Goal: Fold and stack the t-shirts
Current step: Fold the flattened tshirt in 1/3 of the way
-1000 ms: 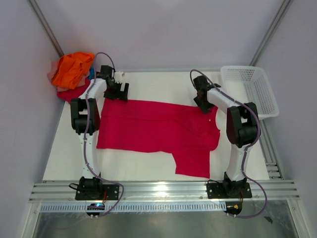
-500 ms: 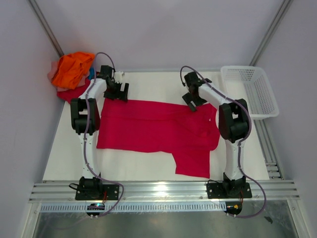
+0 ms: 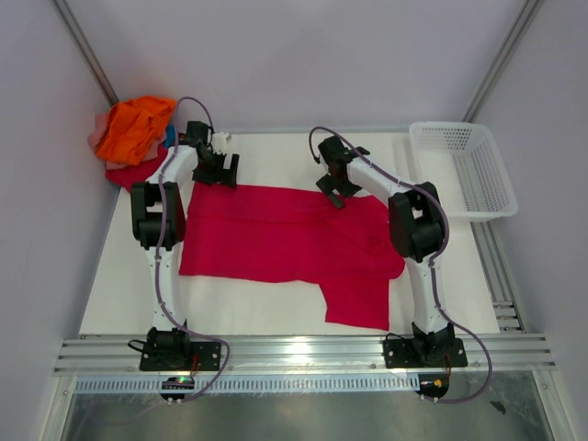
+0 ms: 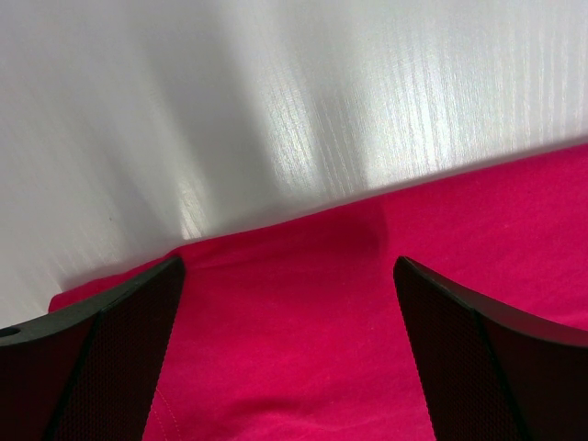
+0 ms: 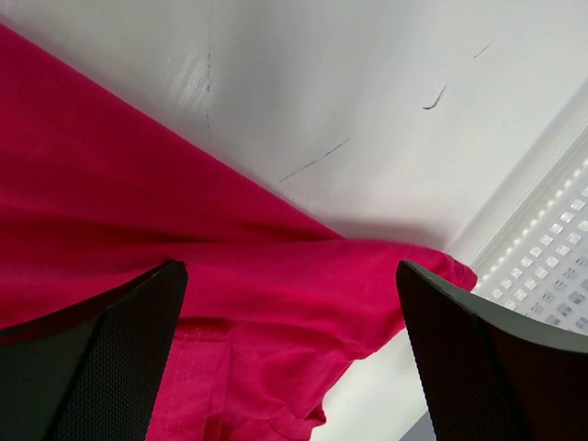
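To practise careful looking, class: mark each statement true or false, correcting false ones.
1. The crimson t-shirt lies spread on the table. True.
2. The white mesh basket stands at the far right. True.
3. An orange t-shirt sits in it. False: the orange t-shirt lies bunched at the far left.
4. The left gripper and right gripper have open jaws. True.
5. The right gripper hangs over the basket. False: it is over the crimson t-shirt's far edge.

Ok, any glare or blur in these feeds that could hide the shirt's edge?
Left wrist: a bright glare patch lies on the table just beyond the crimson t-shirt, but the cloth edge reads clearly. Right wrist: the light is even, and the basket at the right looks soft. Top view: sharp, with a shine on the front rail.
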